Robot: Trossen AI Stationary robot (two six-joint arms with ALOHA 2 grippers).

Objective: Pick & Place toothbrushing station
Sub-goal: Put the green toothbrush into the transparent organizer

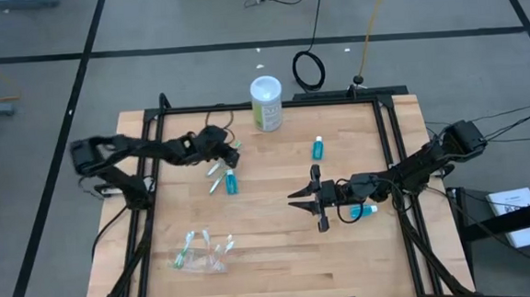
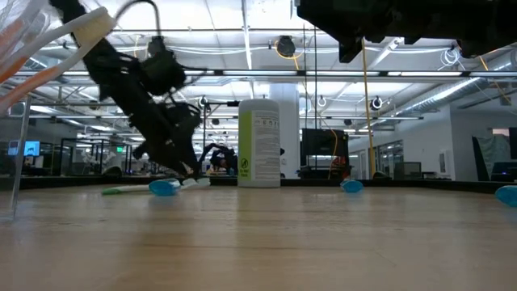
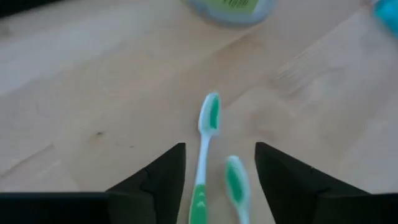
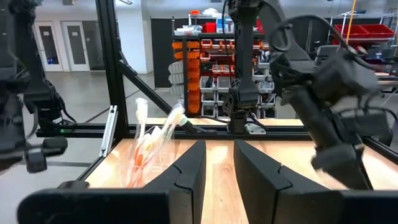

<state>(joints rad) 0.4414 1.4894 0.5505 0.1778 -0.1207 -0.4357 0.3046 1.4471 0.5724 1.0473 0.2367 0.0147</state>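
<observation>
Clear plastic cup point(image 1: 202, 254) with toothbrushes point(image 1: 197, 244) inside.

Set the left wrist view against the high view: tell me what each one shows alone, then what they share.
Only the left wrist view: a close look at two green toothbrushes lying on the wood between the left hand's open fingers, one head clear, one blurred.

Only the high view: the right hand over mid-table, a teal tube, another near it, and the clear cup holding brushes.

Both: those two toothbrushes, the wooden table and the white-and-green canister.
</observation>
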